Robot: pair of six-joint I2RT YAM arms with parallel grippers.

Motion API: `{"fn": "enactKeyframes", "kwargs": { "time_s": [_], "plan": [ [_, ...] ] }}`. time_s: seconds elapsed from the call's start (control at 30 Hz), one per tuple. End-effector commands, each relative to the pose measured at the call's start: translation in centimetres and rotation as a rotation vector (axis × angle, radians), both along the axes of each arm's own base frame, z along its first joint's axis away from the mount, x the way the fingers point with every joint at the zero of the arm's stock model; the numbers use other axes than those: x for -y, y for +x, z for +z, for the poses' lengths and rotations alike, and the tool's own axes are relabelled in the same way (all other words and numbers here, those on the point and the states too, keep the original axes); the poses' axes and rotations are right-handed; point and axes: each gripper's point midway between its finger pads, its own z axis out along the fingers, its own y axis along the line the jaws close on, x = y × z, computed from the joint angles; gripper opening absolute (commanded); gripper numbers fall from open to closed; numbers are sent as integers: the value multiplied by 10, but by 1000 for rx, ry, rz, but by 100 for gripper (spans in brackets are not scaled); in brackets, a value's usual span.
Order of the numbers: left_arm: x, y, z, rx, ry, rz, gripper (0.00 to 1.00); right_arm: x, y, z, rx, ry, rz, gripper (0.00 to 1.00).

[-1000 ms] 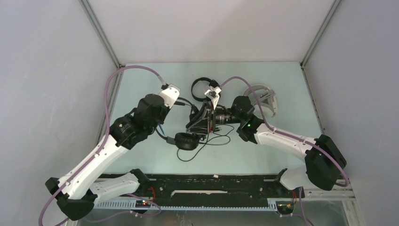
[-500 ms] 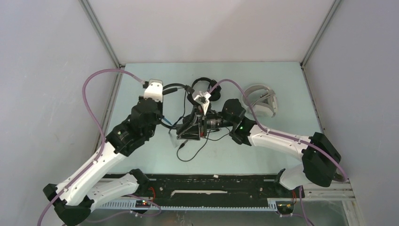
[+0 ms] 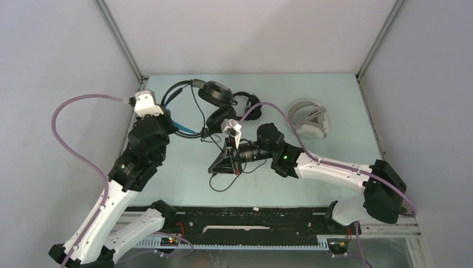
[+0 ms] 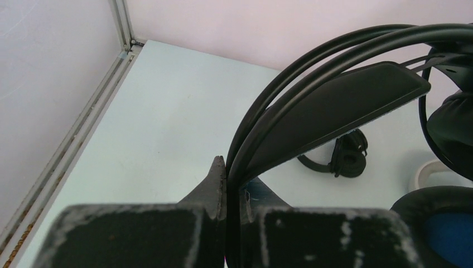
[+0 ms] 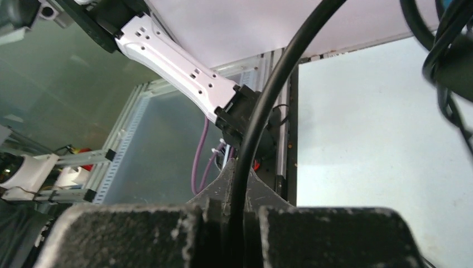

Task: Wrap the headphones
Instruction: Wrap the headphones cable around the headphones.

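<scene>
The bulkier black headphones [image 3: 215, 92] with the blue-lined headband [image 4: 334, 106] hang raised at the back left. My left gripper [image 3: 170, 124] [image 4: 233, 178] is shut on their headband. Their thin black cable [image 5: 279, 84] runs down to my right gripper [image 3: 221, 164] [image 5: 239, 184], which is shut on it near the table's middle. A loose loop of cable [image 3: 227, 182] lies on the table in front of it. The small slim black headset [image 3: 249, 106] [image 4: 346, 159] lies behind the right wrist. Further right on the table rests the white headset [image 3: 310, 118].
The mint-green table [image 3: 184, 184] is walled by white panels with metal posts at the back corners. A black rail [image 3: 251, 220] runs along the near edge by the arm bases. The left arm's white link [image 5: 178, 67] crosses the right wrist view.
My left arm has swung left and back, carrying the bulky headphones up and away. My right gripper has moved left and nearer, and has closed on the cable.
</scene>
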Motion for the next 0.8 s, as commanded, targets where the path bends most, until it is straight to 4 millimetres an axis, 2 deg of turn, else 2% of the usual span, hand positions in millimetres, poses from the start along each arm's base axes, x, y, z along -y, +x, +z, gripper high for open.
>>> {"fn": "enactKeyframes", "kwargs": {
  "time_s": [0.0,0.1,0.23,0.33,0.57,0.77],
  "plan": [
    [-5,-1,59,186,-204,10,0,9,1,22,114,11,-52,0],
    [-11,-2,64,196,-222,25,0,11,6,8,166,-46,-91,0],
    [-16,-4,78,237,-308,9,0,10,4,-27,187,-147,-115,0],
    [-24,-7,97,279,-355,8,0,15,0,-56,153,-188,-131,0],
    [-51,-11,150,411,-416,69,0,44,5,-132,26,-400,-254,0],
    [-57,-4,177,499,-563,32,0,81,22,-193,-82,-601,-472,0]
  ]
}}
